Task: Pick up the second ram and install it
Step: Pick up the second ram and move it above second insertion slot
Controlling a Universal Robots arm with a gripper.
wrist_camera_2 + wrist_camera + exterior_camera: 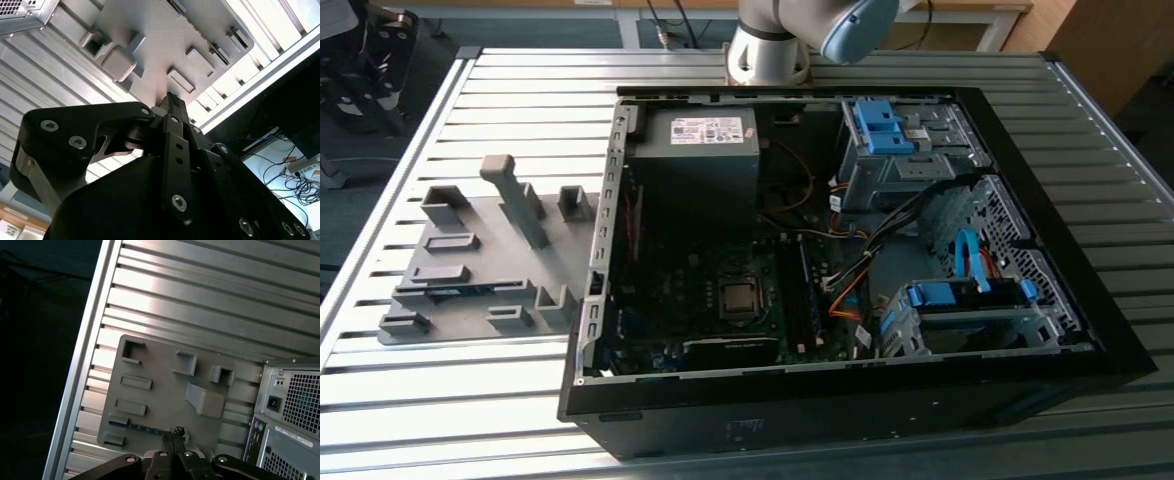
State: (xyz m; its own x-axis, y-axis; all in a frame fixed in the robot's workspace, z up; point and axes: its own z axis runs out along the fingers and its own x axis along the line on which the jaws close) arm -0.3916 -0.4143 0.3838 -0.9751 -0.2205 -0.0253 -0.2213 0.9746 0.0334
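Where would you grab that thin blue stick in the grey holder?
Pinch the ram across its flat faces at mid-length, coming straight down from above: it seems to stand on edge in the grey holder, leaving its long top edge exposed.

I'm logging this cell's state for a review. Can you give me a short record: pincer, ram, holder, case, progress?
pincer: shut, holding nothing, hanging over the holder plate, apart from it
second ram: lying in a slot of the holder plate, not in the pincer
holder plate: grey, flat on the slatted table, at the exterior view's left of the computer case
computer case: open, motherboard showing
progress: ram not yet picked up
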